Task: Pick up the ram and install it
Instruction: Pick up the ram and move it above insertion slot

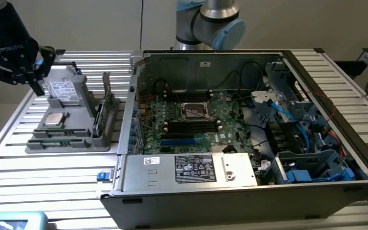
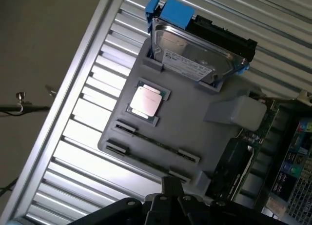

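On the grey tray (image 1: 75, 125), the ram (image 1: 56, 143) lies thin, green, edge-up.

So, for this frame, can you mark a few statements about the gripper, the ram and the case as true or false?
1. The computer case is open, with the motherboard exposed. True.
2. The gripper holds the ram. False: it is shut on nothing, and the ram lies in its holder on the grey tray.
3. A CPU sits on the tray between the hard drive and the ram. True.
4. The gripper hangs inside the case over the motherboard. False: it is outside the case, at the exterior view's left, above the tray near the hard drive.
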Available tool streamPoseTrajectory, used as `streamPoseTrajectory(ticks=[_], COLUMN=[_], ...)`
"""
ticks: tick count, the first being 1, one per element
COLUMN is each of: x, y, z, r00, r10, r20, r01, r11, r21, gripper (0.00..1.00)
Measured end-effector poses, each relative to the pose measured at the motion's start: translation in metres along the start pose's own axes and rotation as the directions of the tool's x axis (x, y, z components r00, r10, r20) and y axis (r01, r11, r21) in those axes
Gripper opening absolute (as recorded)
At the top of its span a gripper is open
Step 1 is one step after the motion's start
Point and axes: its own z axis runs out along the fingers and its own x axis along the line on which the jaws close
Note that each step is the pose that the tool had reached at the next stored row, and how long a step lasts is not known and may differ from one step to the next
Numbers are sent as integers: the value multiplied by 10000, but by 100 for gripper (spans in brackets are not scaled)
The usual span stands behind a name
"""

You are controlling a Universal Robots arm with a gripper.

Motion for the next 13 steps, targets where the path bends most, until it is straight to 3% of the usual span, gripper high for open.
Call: streamPoseTrajectory(ticks=[4,7,13], x=[0,0,0], y=[0,0,0], z=[0,0,0], r00=[9974,9920,9724], r10=[-719,-1266,-2331], r20=[-16,-28,-50], r01=[719,1266,2331], r11=[9974,9920,9724], r21=[-16,-29,-56], gripper=[11,11,11])
